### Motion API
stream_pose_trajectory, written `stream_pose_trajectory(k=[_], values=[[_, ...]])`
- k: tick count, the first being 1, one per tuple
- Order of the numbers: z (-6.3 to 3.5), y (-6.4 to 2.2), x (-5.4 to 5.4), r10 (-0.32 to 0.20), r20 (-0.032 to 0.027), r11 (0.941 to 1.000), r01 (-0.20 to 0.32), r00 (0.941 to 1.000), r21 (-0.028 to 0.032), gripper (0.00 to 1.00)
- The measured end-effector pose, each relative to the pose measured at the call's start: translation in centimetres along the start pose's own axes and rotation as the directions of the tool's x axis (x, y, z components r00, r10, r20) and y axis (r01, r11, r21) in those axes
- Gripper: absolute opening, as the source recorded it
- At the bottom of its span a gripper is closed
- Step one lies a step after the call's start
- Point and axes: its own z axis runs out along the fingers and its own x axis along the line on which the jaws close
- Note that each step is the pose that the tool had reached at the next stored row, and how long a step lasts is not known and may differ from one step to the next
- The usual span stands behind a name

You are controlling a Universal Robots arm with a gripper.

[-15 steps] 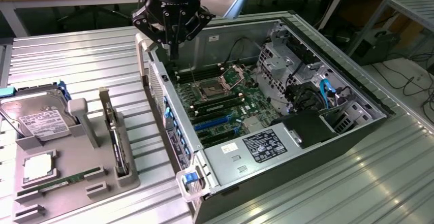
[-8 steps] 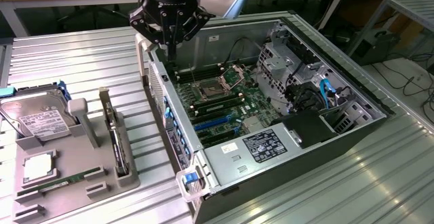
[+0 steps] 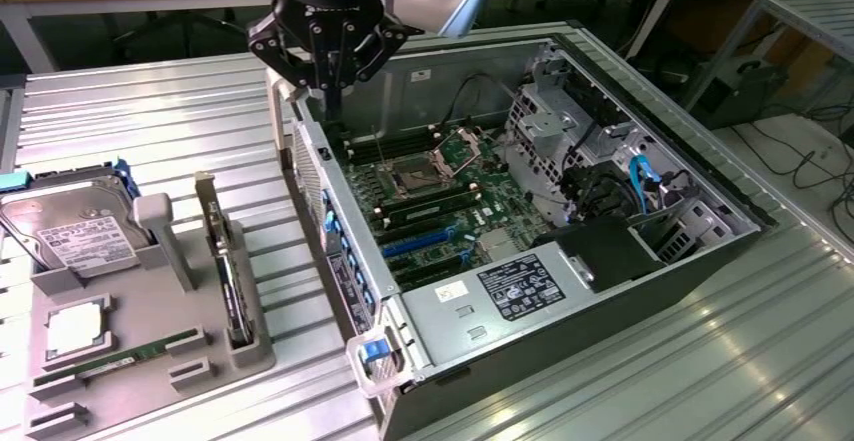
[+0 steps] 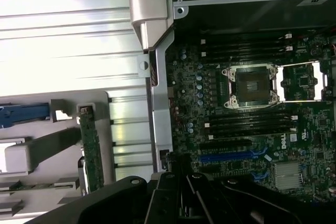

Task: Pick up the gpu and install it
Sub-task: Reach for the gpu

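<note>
1. The gripper [image 3: 331, 91] hangs in the upper middle of the exterior view, over the back corner of the open computer case [image 3: 601, 351].
2. Its fingers are clenched together and nothing sits between them.
3. The gpu [image 3: 230, 279] is in the lower left of the exterior view, standing on edge in a slot of the grey holder [image 3: 147, 361], well apart from the gripper.
4. In that holder, the hard drive [image 3: 74, 231] stands just left of the card.
5. In the wrist view, the gripper [image 4: 181, 195] is over the motherboard [image 4: 247, 129], near the blue slot [image 4: 231, 157].
6. There the gpu [image 4: 91, 150] shows edge-on, circuit-board green, outside the case.
7. The processor socket [image 4: 249, 85] lies open.
</note>
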Motion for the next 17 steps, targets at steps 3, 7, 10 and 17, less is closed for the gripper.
stream_pose_trajectory(k=[3,7,10,17], values=[[0.00,-0.04,0.2,0.000,0.0000,1.0000,0.000,1.0000,0.0000,0.14],[-0.01,-0.08,0.5,0.000,0.0001,1.0000,0.000,1.0000,-0.0001,0.14],[-0.02,-0.12,0.9,0.000,0.0000,1.0000,0.000,1.0000,0.0000,0.14],[-0.02,-0.19,1.6,0.000,0.0000,1.0000,0.000,1.0000,-0.0001,0.14]])
